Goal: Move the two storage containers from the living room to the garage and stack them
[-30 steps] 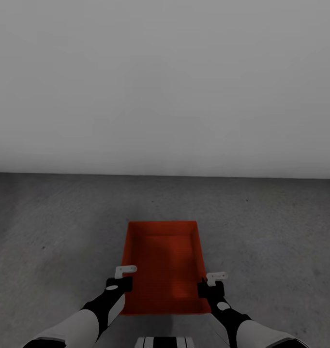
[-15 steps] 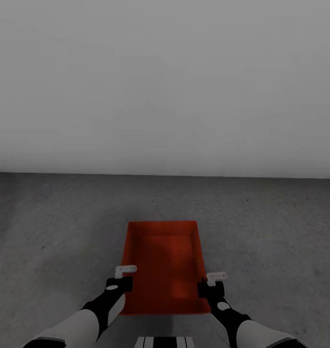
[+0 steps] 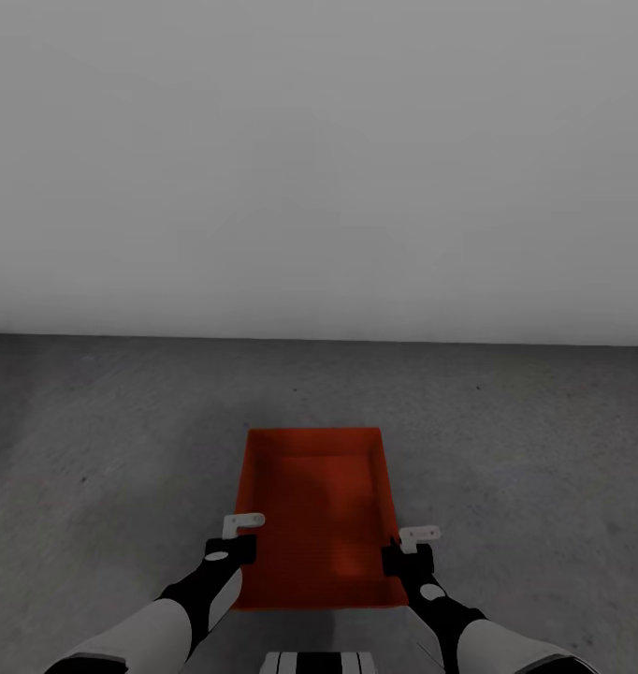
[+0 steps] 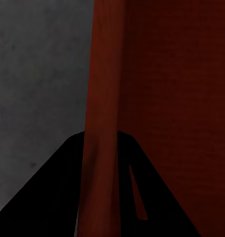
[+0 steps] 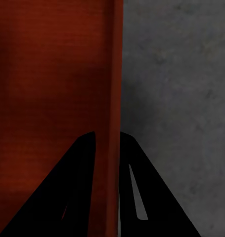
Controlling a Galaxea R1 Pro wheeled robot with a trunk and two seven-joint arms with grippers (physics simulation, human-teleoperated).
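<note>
In the head view one orange-red storage container (image 3: pixel 319 505) lies lengthwise in front of me over the dark grey concrete floor (image 3: pixel 94 449). I cannot tell whether it rests on the floor or hangs just above it. My left gripper (image 3: pixel 237 543) is shut on the container's left wall near the close end. In the left wrist view that wall (image 4: pixel 100 89) runs between the left gripper's (image 4: pixel 100 143) dark fingers. On the other side my right gripper (image 3: pixel 405 552) is shut on the right wall (image 5: pixel 114 74), which passes between the right gripper's (image 5: pixel 108 136) fingers.
A plain white-grey wall (image 3: pixel 319 168) stands a short way beyond the container's far end. Bare concrete spreads to both sides of the container. My base's front edge (image 3: pixel 319 663) shows below the container.
</note>
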